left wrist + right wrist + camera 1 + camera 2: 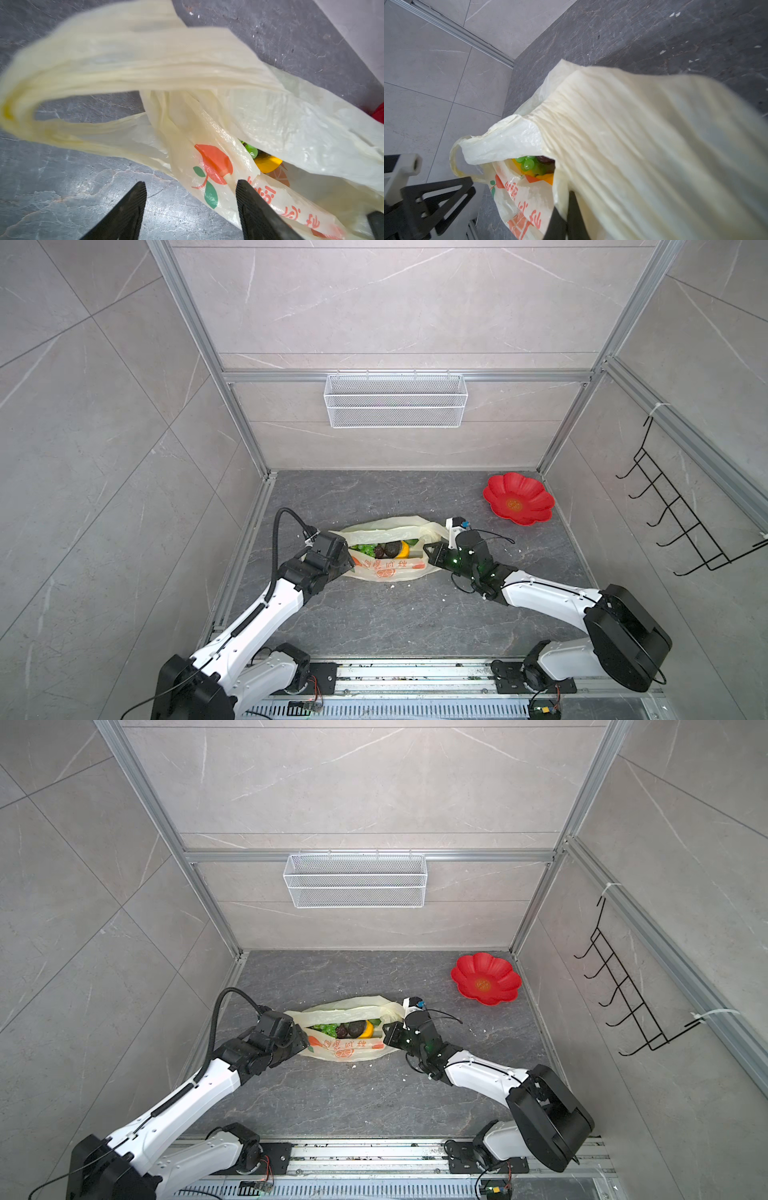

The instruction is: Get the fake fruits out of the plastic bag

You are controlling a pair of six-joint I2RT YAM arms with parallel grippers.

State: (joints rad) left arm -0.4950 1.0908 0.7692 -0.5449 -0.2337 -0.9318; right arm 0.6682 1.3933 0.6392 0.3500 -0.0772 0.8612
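On the table [395, 614] the pale-yellow plastic bag [386, 572] gapes over fake fruits [380, 549], left pincer [191, 182] spread, right pincer [566, 200] pinching it

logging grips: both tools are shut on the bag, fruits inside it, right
No: only the right tool is shut on the bag; the left tool is open, as the left wrist view shows. The fruits are inside it.

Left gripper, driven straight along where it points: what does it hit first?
Most likely the plastic bag: its printed side lies right ahead of the open left gripper. Depth is unclear from the wrist view, so contact height is uncertain.
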